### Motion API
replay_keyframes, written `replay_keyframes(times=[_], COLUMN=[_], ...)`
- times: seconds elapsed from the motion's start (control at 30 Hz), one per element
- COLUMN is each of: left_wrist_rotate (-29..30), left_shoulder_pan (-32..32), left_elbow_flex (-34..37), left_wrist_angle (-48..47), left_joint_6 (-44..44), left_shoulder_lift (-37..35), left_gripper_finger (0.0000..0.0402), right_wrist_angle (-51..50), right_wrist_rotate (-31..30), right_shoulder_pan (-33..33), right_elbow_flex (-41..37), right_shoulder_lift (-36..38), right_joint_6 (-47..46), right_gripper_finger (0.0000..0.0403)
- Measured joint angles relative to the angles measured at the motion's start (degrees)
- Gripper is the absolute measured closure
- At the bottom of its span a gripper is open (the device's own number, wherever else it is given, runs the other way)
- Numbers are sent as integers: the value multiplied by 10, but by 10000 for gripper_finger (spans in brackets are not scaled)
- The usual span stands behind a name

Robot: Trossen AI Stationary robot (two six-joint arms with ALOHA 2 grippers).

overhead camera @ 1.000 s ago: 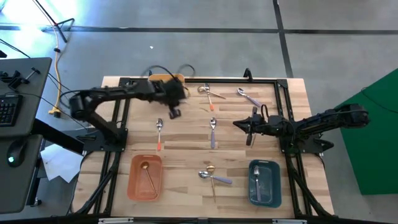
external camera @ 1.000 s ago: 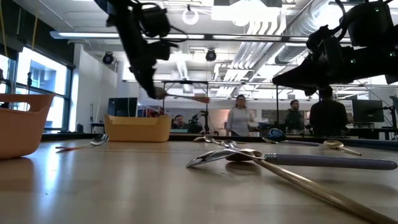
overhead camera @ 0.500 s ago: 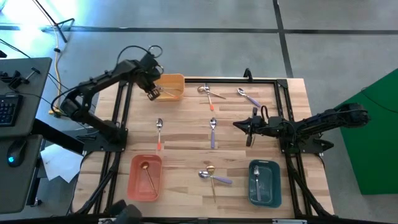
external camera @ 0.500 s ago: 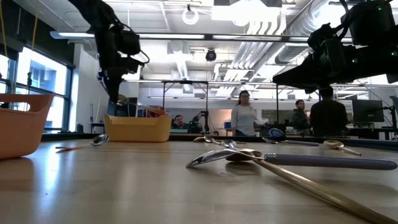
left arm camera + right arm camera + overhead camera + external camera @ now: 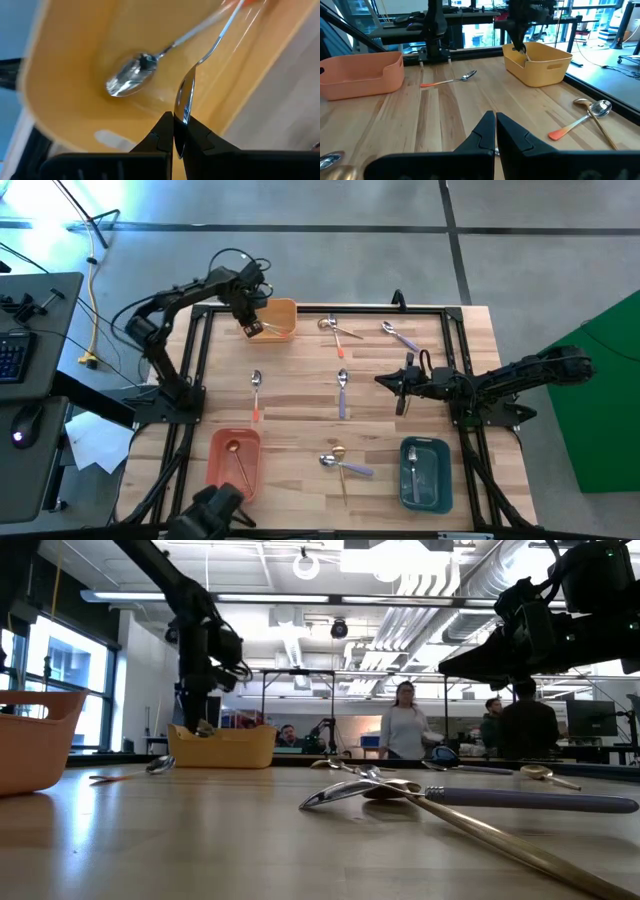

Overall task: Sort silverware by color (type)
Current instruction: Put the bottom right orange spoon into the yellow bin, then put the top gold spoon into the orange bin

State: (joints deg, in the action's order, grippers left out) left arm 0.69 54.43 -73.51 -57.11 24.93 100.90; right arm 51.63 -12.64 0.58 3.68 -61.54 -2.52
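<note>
Found the left gripper [image 5: 177, 131] clamped on the bowl of a red-orange-handled spoon [image 5: 186, 97], gripped edge-on between the closed jaws. Saw the handle reaching forward from the jaws and down into the yellow bin [image 5: 65, 75]. Counted one matching spoon [image 5: 131, 80] already lying on the bin floor, just ahead of the jaws and beside the held one. Judged this drop as nearly made but not yet released.

Noted the right gripper [image 5: 398, 385] hovering over mid-table, jaws together on nothing.

Tallied the sorted share as small: at least one gold spoon [image 5: 234, 448] in the salmon bin [image 5: 215, 480], and one spoon [image 5: 414, 470] in the teal bin [image 5: 440, 480].

Left on the wood, well apart from the left jaws:
- a red-orange-handled spoon [image 5: 256, 393];
- a blue-purple-handled spoon [image 5: 342, 392] near the right jaws;
- another blue-purple one [image 5: 400, 335];
- a gold and red-orange pair [image 5: 335, 328];
- a crossed gold and blue-purple pair [image 5: 340, 463].

Reckoned well over half undone.
</note>
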Motion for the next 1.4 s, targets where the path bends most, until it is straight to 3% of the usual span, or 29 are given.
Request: replay_keyframes(times=[0.17,0.37,0.67,0.8,0.93,1.17,1.4], left_wrist_rotate=[13,33,37,24,11,10,-69], left_shoulder_pan=[0,-1,-8,-19,-41,-94,-157], left_elbow_flex=[-26,-26,-24,5,59,175,308], left_wrist_angle=[-33,-30,12,86,184,368,616], left_joint_6=[2,-7,-28,-48,-64,-109,-157], left_shoulder_lift=[55,71,26,-25,-79,-167,-228], left_gripper_finger=[397,389,301,275,273,296,331], right_wrist_angle=[0,0,0,0,1,-11,-209], right_wrist_rotate=[0,0,0,-9,-45,-86,-137], right_shoulder_pan=[0,0,0,2,10,21,21], right_elbow_flex=[0,0,0,0,0,23,112], right_shoulder_lift=[0,0,0,0,0,0,0], right_joint_6=[0,-5,-6,-15,-17,-42,-101], right_gripper_finger=[403,403,403,403,394,324,256])
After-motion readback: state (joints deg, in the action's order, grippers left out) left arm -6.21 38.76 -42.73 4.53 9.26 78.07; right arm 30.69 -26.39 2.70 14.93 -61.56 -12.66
